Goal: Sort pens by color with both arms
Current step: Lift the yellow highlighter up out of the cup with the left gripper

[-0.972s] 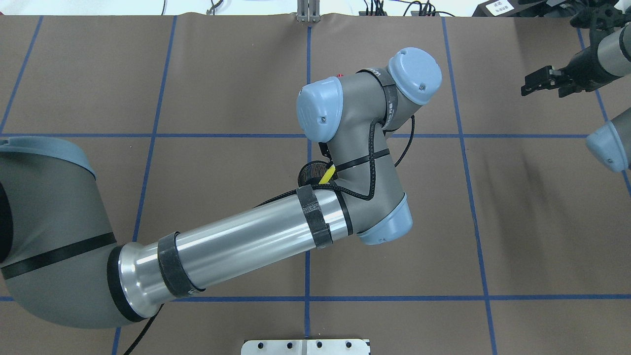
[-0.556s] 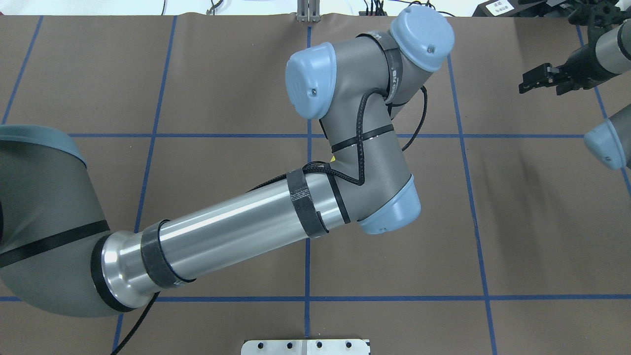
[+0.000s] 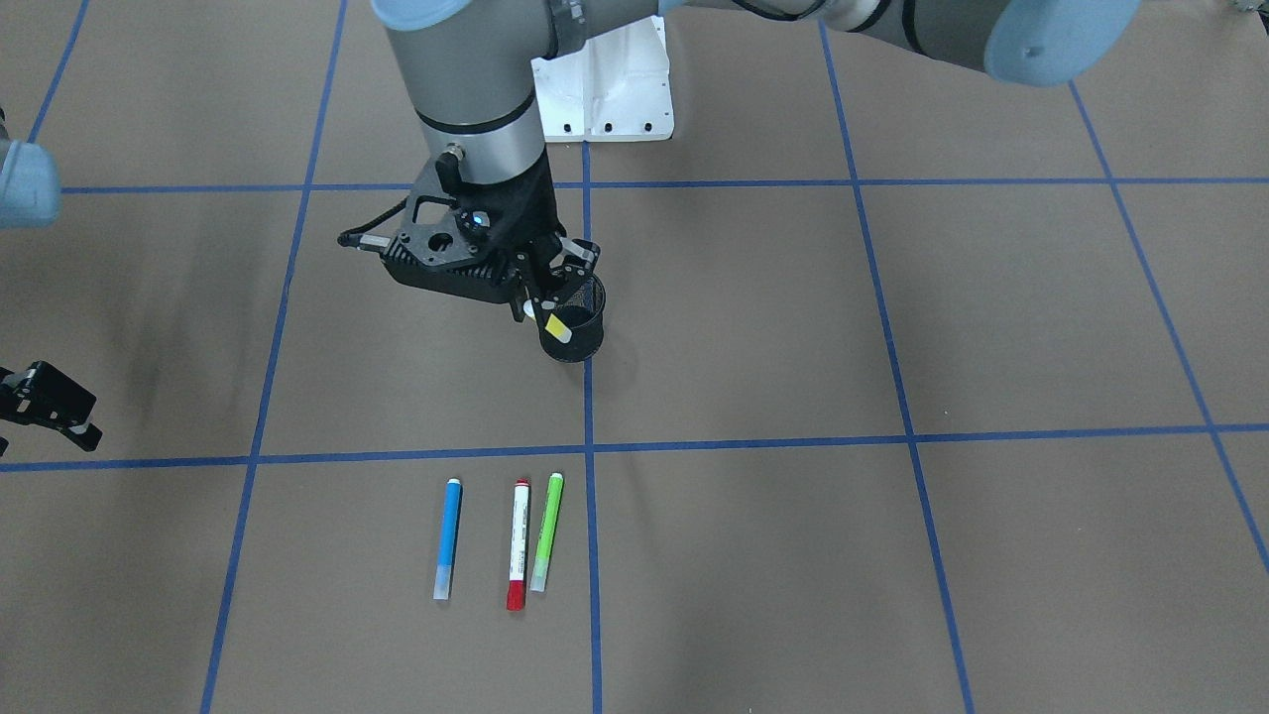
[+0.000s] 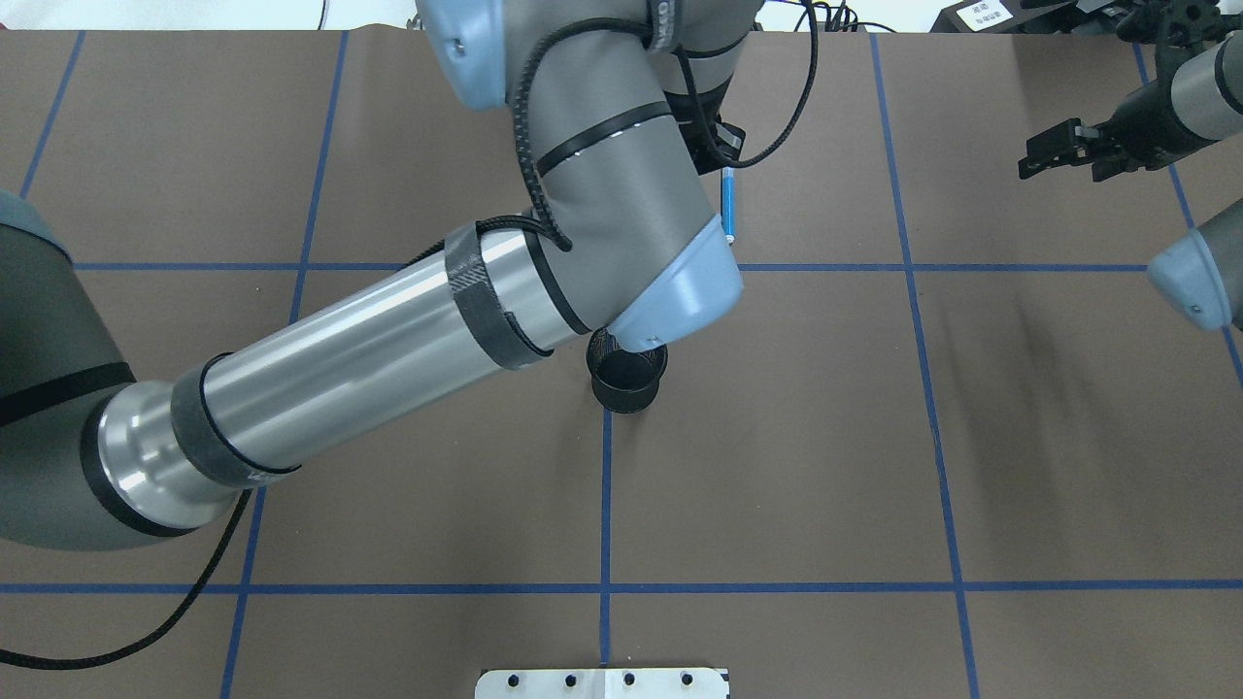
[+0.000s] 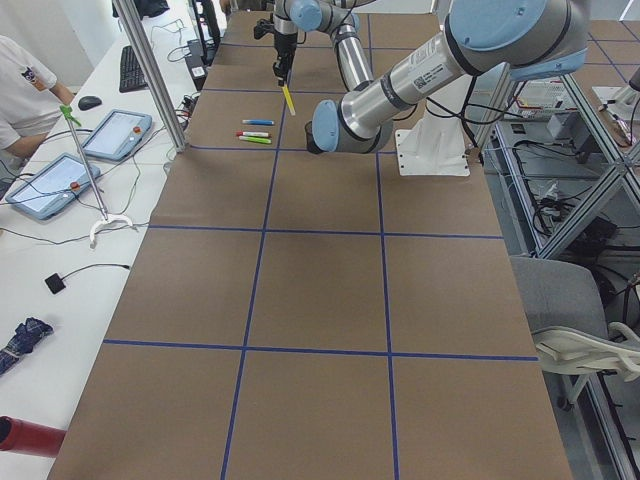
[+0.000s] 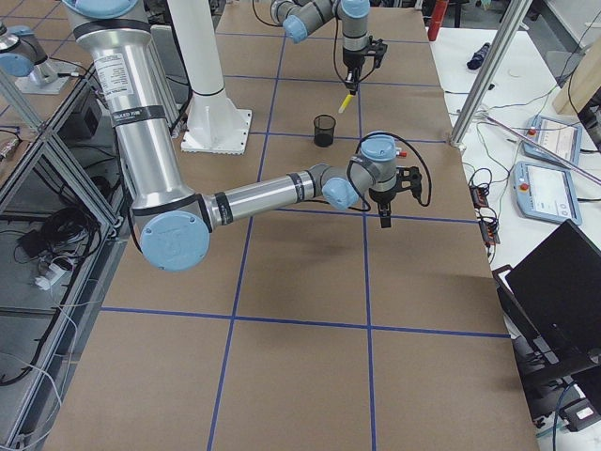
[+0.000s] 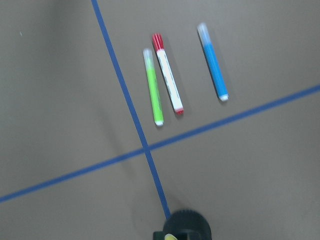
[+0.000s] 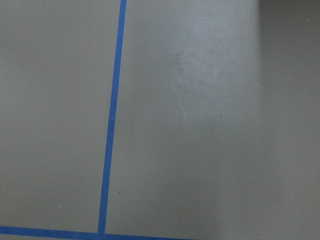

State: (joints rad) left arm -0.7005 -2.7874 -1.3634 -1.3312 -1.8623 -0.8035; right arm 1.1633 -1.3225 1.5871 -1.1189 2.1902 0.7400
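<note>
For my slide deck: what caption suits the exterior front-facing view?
Left claw grips yellow pen near mesh cup; blue pen, red-capped pen, green pen lie parallel.

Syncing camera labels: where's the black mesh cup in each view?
Front-facing: black mesh cup centre, just above mid-height.
Overhead: cup centre, partly under the left arm.
Exterior left: cup top centre, far end.
Exterior right: cup top centre.
Left wrist: cup at bottom edge.
Right wrist: not in it.
Landmark: the blue tape line running to the cup.
</note>
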